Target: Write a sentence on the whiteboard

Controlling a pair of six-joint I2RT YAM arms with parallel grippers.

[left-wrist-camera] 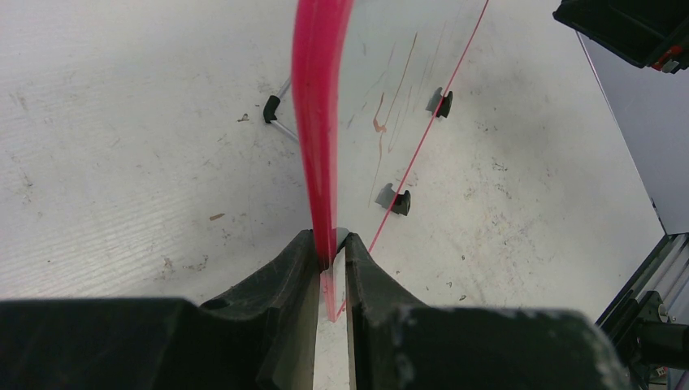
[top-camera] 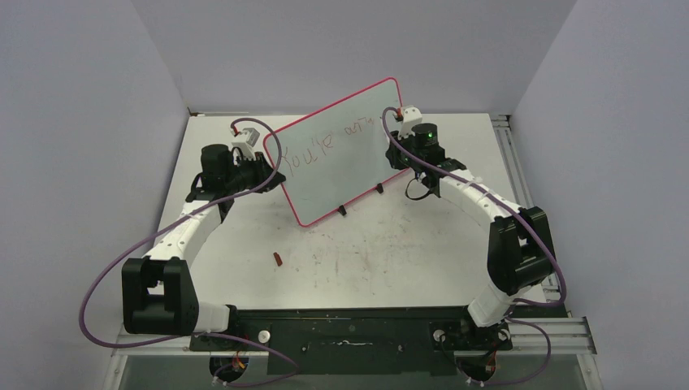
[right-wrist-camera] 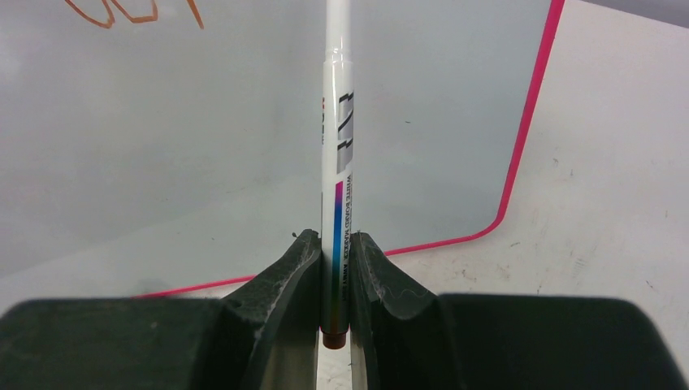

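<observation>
The whiteboard point(top-camera: 345, 166) stands tilted on the table on black clip feet point(top-camera: 342, 211), its pink-red rim point(left-wrist-camera: 317, 122) facing me edge-on in the left wrist view. My left gripper point(left-wrist-camera: 333, 244) is shut on that rim at the board's left edge point(top-camera: 272, 166). The sentence point(top-camera: 313, 149) is thin reddish-brown writing along the upper half, reading roughly "You're am". My right gripper point(right-wrist-camera: 335, 244) is shut on a white marker point(right-wrist-camera: 337, 162) that points at the board face point(right-wrist-camera: 162, 122), to the right of the latest strokes point(right-wrist-camera: 130, 12). The marker's tip is cut off at the top of the right wrist view.
A small red cap point(top-camera: 278, 259) lies on the scuffed white table point(top-camera: 390, 252) in front of the board. Grey walls close in the back and both sides. A metal rail point(top-camera: 508, 138) runs along the table's right edge.
</observation>
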